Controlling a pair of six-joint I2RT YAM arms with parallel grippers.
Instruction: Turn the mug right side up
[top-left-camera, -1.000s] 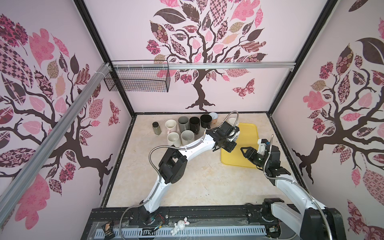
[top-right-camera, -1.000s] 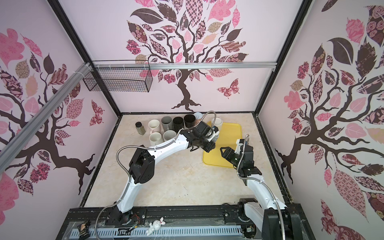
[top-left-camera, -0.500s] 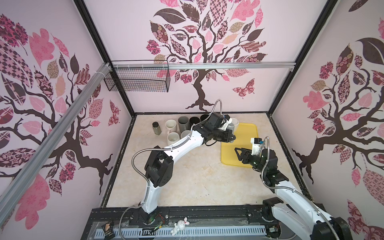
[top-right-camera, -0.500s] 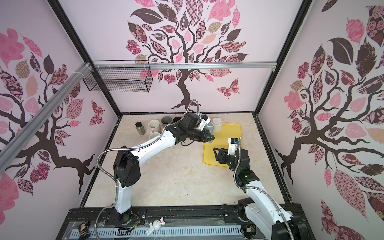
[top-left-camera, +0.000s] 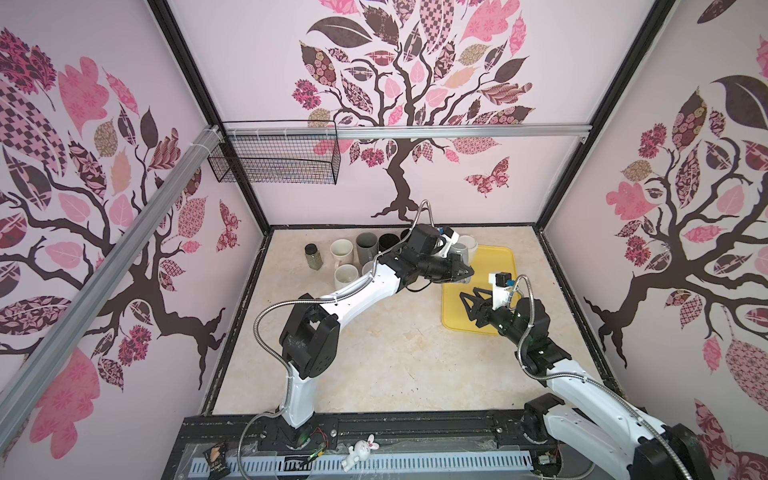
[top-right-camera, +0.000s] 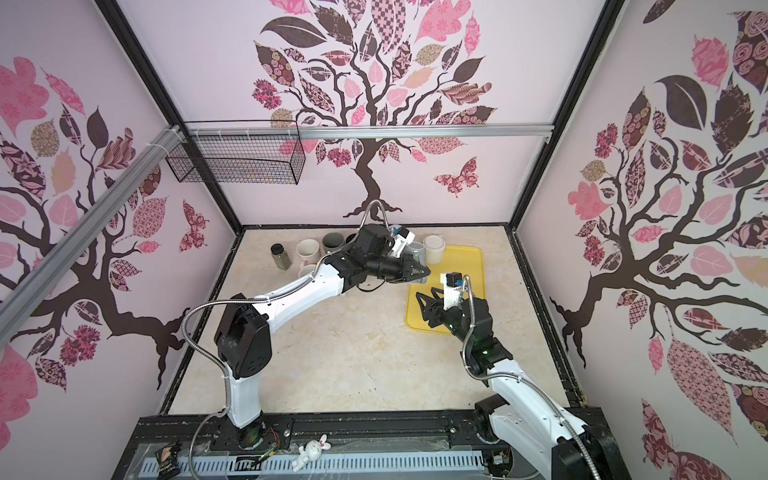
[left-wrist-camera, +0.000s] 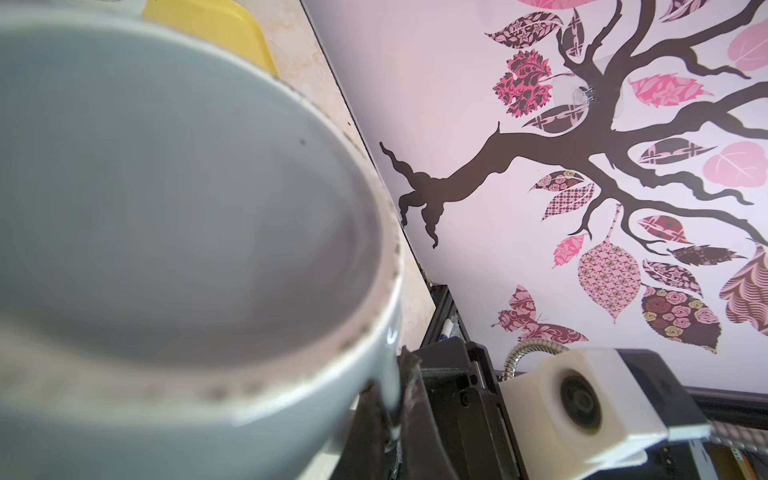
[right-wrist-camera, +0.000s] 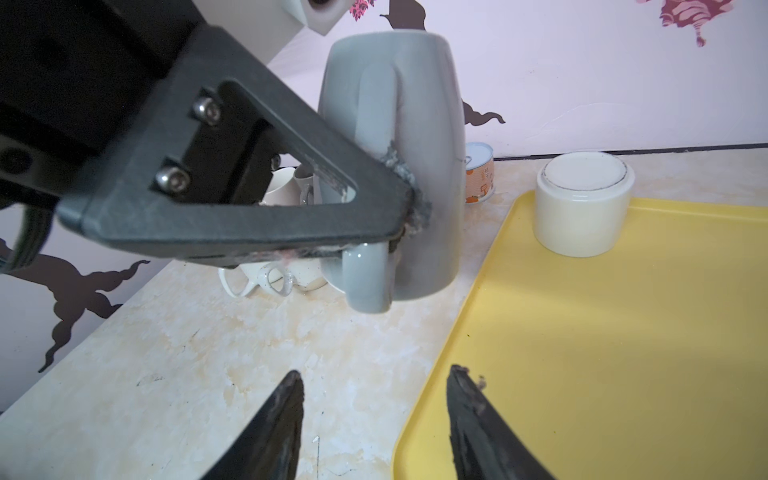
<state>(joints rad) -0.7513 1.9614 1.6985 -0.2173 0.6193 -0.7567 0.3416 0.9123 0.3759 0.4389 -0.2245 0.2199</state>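
Observation:
The grey mug (right-wrist-camera: 399, 145) hangs in the air over the left edge of the yellow tray (right-wrist-camera: 623, 332), base upward. In both top views it shows partly under the left arm (top-left-camera: 460, 254) (top-right-camera: 417, 254). My left gripper (right-wrist-camera: 409, 216) (top-left-camera: 467, 272) (top-right-camera: 426, 272) is shut on its handle. The mug's ringed base (left-wrist-camera: 174, 199) fills the left wrist view, with the gripper (left-wrist-camera: 392, 399) pinching the handle. My right gripper (right-wrist-camera: 374, 376) (top-left-camera: 468, 293) (top-right-camera: 424, 293) stands open and empty just in front of the mug, over the tray's left rim.
A cream mug (right-wrist-camera: 582, 203) (top-right-camera: 434, 249) sits upside down on the tray's far corner. Several mugs (top-left-camera: 343, 251) and a glass jar (top-left-camera: 312, 255) stand at the back left of the table. A small can (right-wrist-camera: 480, 174) is behind the grey mug. A wire basket (top-left-camera: 274, 166) hangs on the wall.
The left gripper has carried the grey mug up and back toward the far wall. The right arm has stretched forward and brought its gripper closer to the mug.

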